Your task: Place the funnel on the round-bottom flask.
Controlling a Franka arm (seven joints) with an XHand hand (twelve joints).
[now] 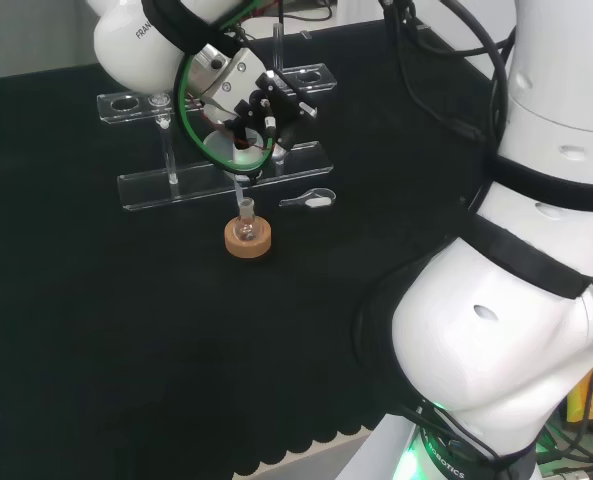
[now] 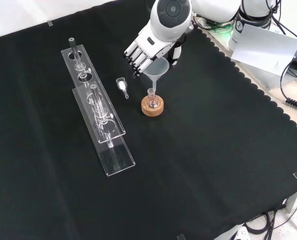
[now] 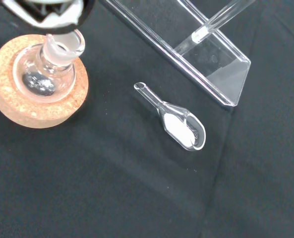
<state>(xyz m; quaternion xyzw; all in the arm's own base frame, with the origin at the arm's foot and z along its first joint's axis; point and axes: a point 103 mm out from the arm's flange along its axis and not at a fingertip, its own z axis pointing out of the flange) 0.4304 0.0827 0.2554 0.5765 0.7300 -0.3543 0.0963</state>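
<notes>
A translucent conical funnel (image 2: 157, 67) is pinched in the curled fingers of the hand (image 2: 144, 49), its stem directly above the neck of the round-bottom flask (image 2: 151, 98). The clear glass flask is seated upright in a cork ring (image 2: 152, 108) on the black-clothed table (image 2: 213, 150).

wrist view | funnel (image 3: 47, 12) blurred, cut off by edge | rack (image 3: 196, 44) cut off

The hand (image 2: 149, 47) is white with black fingertips. Just below it, the flask (image 3: 47, 74) is clear glass on a light brown cork ring (image 3: 37, 106). The counter (image 2: 213, 150) cloth is black.
</notes>
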